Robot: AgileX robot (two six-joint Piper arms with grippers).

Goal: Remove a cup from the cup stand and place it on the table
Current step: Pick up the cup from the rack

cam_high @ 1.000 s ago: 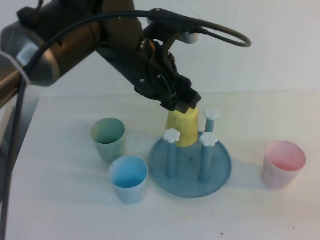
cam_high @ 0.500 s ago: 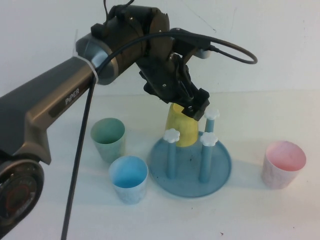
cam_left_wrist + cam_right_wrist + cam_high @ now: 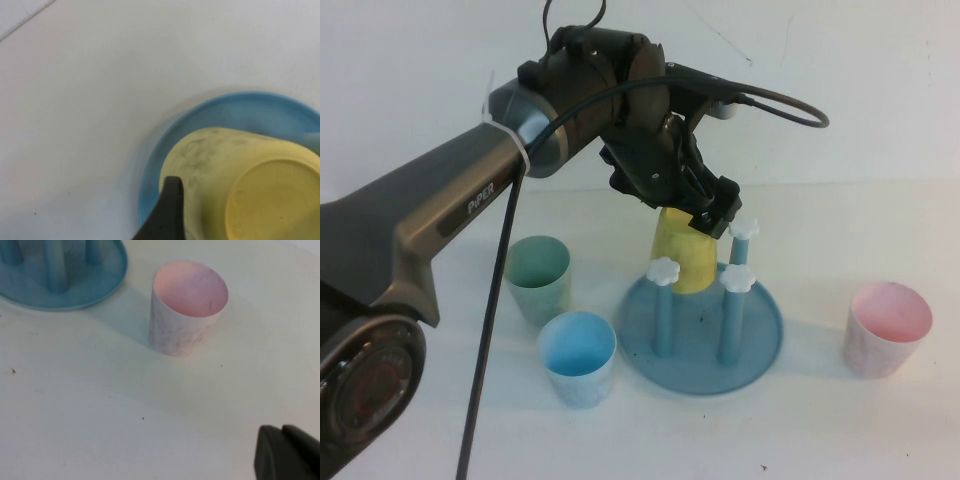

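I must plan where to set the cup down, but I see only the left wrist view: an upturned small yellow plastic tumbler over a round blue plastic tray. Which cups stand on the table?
Observer: Three, all upright: a green plastic cup and a light blue plastic cup to the robot's left of the round blue peg stand, and a pink plastic cup to its right.
Operator: Are the other pegs free?
Observer: Yes, the three white-capped pegs carry nothing. Only the yellow tumbler sits on one, with the left pincer at its top.
Operator: Where is the right pincer?
Observer: The right pincer is over the white table, near the pink cup.
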